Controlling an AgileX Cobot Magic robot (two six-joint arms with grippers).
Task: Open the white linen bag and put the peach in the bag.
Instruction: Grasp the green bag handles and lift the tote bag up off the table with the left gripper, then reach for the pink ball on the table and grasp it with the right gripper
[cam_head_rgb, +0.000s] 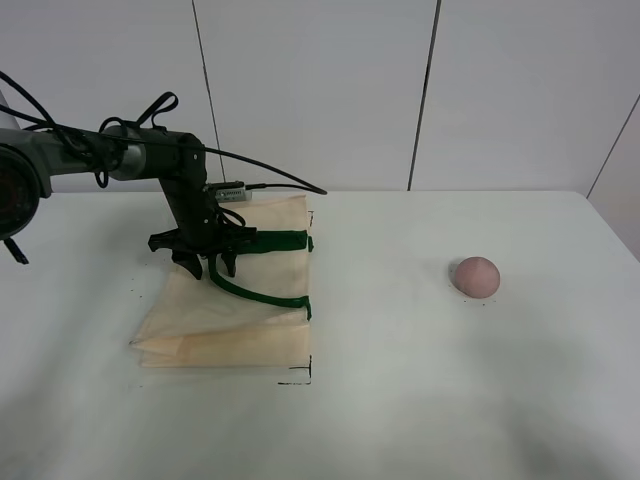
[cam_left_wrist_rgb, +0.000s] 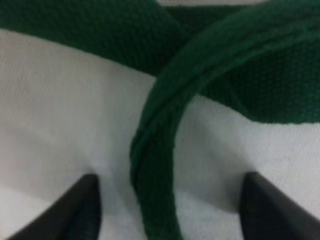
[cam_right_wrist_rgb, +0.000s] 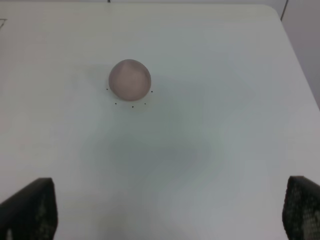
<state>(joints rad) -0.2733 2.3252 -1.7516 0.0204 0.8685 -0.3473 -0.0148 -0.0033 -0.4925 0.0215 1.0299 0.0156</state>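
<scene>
Two green strap handles (cam_head_rgb: 262, 295) lie across the white linen bag (cam_head_rgb: 225, 320), and the left gripper (cam_head_rgb: 207, 265) hangs right over them with its jaws spread wide; the left wrist view shows one curved strap running between the two dark fingertips, not yet pinched. The right gripper (cam_right_wrist_rgb: 166, 210) is also spread wide and holds nothing; the peach (cam_head_rgb: 476, 276) sits ahead of it on the bare table (cam_head_rgb: 420, 400), well apart from the bag and to its right in the high view.

Trouble could come from the strap itself; a pinch on the strap alone may lift both fabric layers together, or drag the light bag across the table, leaving the mouth flat. A shallow bite could let the strap slip out; a deep one could catch the cloth beneath. The peach is round and may roll if nudged off-centre.

The bag lies flat; its edge with the green tabs, where the straps attach, faces the peach, so the mouth likely opens that way; its long axis seems to run away from the high camera, though foreshortening makes that uncertain.
</scene>
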